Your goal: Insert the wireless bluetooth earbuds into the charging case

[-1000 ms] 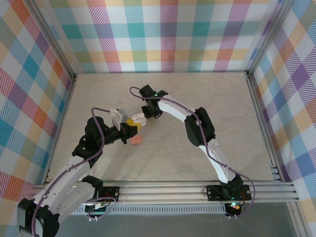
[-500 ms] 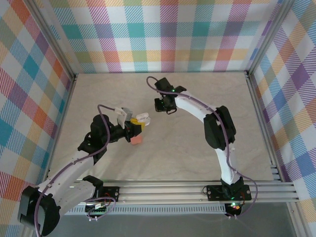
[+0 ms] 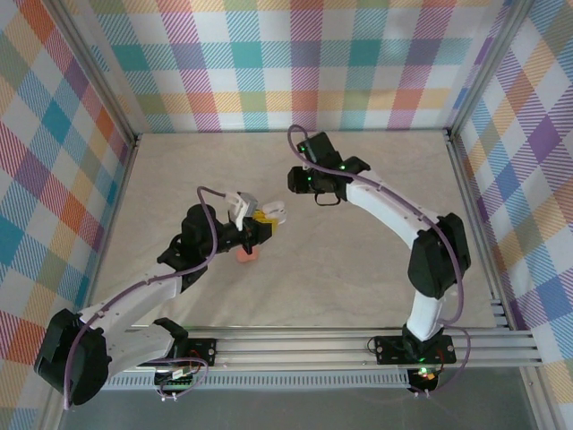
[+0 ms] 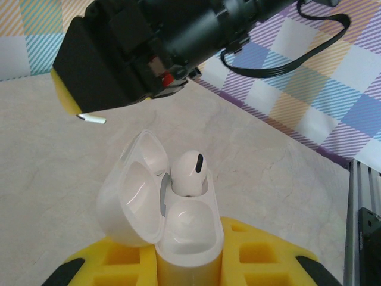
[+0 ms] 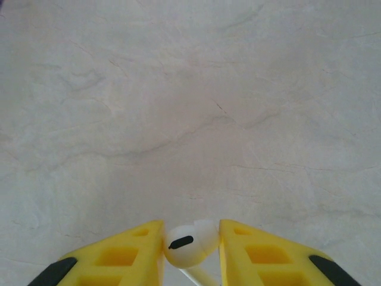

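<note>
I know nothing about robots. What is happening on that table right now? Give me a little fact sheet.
Left hand: shut on the white case, whose lid is open
Inside the case: one white earbud, seated stem down
Right hand: shut on a second white earbud, over bare table
Hands: apart, not touching
Also on the table: a pink object beside the left hand

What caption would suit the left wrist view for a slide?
Left gripper holds an open white charging case with one white earbud seated inside.
</note>
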### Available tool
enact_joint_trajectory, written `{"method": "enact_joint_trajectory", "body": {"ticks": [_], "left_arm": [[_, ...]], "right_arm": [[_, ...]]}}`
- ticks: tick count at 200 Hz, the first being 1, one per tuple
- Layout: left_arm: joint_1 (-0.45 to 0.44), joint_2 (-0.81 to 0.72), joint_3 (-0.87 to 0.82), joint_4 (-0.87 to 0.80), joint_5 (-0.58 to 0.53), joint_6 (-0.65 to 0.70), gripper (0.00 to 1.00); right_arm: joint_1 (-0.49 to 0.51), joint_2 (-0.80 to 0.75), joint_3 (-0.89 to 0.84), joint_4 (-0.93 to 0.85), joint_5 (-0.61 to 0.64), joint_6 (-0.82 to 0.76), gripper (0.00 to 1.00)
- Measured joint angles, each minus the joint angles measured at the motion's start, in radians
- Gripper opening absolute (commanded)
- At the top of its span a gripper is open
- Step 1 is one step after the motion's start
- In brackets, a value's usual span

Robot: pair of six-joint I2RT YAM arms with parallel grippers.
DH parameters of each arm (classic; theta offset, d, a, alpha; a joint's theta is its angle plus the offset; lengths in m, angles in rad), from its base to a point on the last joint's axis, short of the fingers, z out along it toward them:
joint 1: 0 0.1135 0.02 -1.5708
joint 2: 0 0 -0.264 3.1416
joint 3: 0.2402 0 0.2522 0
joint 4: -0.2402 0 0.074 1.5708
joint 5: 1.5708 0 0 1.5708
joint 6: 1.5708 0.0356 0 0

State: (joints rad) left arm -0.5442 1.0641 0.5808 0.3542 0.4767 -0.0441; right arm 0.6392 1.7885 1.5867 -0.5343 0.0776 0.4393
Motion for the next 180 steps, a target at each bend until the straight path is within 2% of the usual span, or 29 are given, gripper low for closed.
{"method": "enact_joint_trajectory", "body": {"ticks": [54,110,146,180], "left_arm": [[-0.030,0.016,-0.001,0.074,-0.056,0.007,0.00],[-0.051,0.079,0.000,0.156,-0.109,0.011,0.00],[-0.064,0.127,0.020,0.184,-0.129,0.010,0.00],[-0.079,0.170,0.053,0.214,-0.135,0.006,0.00]], "right_arm": [[-0.014,-0.110,-0.144,0.047,-0.030,0.081,0.30],[-0.009,-0.308,-0.235,0.165,-0.048,0.156,0.30],[0.019,-0.404,-0.293,0.269,-0.045,0.182,0.29],[0.054,-0.427,-0.338,0.378,-0.064,0.190,0.28]]}}
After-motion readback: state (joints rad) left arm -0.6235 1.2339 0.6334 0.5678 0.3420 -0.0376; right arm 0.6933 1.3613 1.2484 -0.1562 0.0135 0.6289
